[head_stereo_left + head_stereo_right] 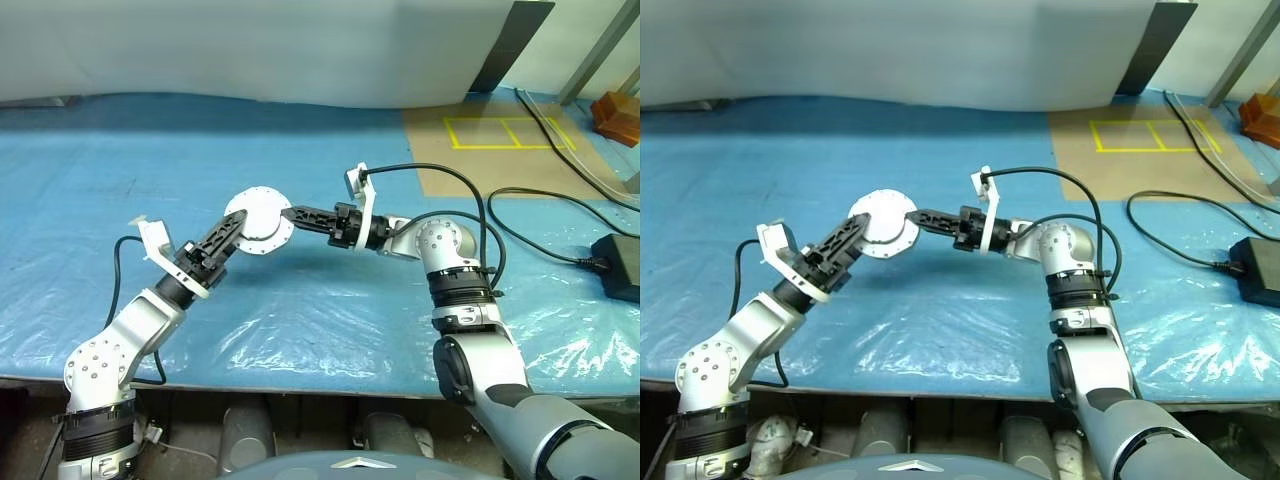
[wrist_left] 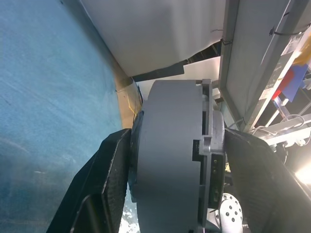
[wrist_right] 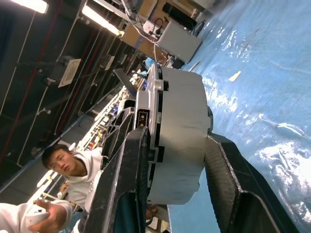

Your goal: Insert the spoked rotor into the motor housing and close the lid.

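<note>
Above the blue plastic-covered counter (image 1: 330, 300), the right tool opens while the left tool (image 1: 236, 226) clamps the closed motor housing (image 1: 259, 222), its lid (image 3: 156, 131) seated on the rim; no writing is legible; a person (image 3: 73, 167) watches nearby

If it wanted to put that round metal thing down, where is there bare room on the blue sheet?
Plenty. The blue sheet is bare under and in front of the motor housing, held up by the left gripper, and bare out to the far left. The right side is crowded: black cables, a black box.
</note>
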Controlling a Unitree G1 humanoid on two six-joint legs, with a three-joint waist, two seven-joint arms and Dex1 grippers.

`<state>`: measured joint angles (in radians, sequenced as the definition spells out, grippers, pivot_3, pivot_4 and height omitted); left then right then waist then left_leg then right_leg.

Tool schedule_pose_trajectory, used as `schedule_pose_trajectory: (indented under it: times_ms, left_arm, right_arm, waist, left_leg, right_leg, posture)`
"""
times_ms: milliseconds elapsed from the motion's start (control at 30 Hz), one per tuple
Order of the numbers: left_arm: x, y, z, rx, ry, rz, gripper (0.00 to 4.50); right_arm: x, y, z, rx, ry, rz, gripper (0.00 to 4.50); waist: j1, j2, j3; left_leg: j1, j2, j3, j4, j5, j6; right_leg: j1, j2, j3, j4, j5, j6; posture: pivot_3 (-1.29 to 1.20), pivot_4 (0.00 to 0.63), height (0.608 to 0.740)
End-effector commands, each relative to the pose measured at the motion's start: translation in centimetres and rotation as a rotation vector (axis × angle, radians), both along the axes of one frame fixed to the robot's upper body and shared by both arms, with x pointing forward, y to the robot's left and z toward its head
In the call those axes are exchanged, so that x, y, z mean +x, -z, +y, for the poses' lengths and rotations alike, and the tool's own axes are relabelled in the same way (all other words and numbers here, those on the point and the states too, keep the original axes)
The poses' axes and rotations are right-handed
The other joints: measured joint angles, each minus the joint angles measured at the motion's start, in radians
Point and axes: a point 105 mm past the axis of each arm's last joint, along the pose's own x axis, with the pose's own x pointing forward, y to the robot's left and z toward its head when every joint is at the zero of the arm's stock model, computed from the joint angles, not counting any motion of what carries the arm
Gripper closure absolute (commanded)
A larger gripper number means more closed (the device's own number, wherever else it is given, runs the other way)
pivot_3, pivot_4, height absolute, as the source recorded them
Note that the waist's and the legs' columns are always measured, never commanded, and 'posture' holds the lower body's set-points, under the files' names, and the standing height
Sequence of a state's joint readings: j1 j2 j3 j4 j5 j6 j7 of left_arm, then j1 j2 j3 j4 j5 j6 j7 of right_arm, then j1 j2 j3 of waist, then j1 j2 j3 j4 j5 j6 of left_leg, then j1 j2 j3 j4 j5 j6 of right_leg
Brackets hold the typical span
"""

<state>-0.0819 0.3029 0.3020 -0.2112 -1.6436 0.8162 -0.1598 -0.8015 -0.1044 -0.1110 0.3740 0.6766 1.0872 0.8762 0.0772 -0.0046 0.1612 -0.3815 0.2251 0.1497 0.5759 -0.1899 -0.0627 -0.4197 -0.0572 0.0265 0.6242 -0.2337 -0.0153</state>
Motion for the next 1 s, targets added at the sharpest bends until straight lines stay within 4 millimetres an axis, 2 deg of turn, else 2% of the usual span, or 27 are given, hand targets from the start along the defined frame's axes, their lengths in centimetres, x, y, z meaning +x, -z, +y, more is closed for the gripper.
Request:
schedule_pose_trajectory:
  times_ms: [33, 133, 633, 833, 1000]
  left_arm:
    - [-2.3, -2.1, -5.7, 0.002, 0.266, -0.096, 1.95]
    - [-2.1, -1.8, -5.7, 0.011, 0.256, -0.087, 1.99]
    - [-0.6, -1.9, -4.2, 0.056, 0.163, -0.097, 1.99]
    - [0.4, -2.3, -2.4, 0.07, 0.071, -0.113, 1.99]
    - [1.3, -3.5, -0.7, 0.048, -0.017, -0.153, 1.99]
  right_arm:
    - [-0.8, -1.2, 2.7, 0.015, -0.061, -0.053, 1.93]
    - [-0.8, -1.1, 2.7, 0.01, -0.069, -0.018, 0.93]
    - [-0.4, -0.7, 2.3, -0.006, -0.04, -0.007, 0.93]
    - [-0.2, -1.2, 2.0, 0.037, -0.039, -0.006, 0.93]
    - [0.1, -2.2, 1.0, 0.103, -0.041, 0.016, 0.93]
  waist:
    - [0.002, 0.0, 0.0]
    - [0.002, 0.0, 0.0]
    - [-0.005, 0.0, 0.0]
    - [-0.004, 0.0, 0.0]
    - [-0.005, 0.0, 0.0]
  left_leg:
    - [0.0, 0.0, 0.0, 0.0, 0.0, 0.0]
    - [0.0, 0.0, 0.0, 0.0, 0.0, 0.0]
    - [0.0, 0.0, 0.0, 0.0, 0.0, 0.0]
    - [0.0, 0.0, 0.0, 0.0, 0.0, 0.0]
    - [0.0, 0.0, 0.0, 0.0, 0.0, 0.0]
  right_leg:
    - [0.0, 0.0, 0.0, 0.0, 0.0, 0.0]
    - [0.0, 0.0, 0.0, 0.0, 0.0, 0.0]
    - [0.0, 0.0, 0.0, 0.0, 0.0, 0.0]
    - [0.0, 0.0, 0.0, 0.0, 0.0, 0.0]
    - [0.0, 0.0, 0.0, 0.0, 0.0, 0.0]
  posture:
    - [0.0, 0.15, 0.74]
    - [0.0, 0.15, 0.74]
    - [0.0, 0.15, 0.74]
    - [0.0, 0.15, 0.74]
    - [0.0, 0.15, 0.74]
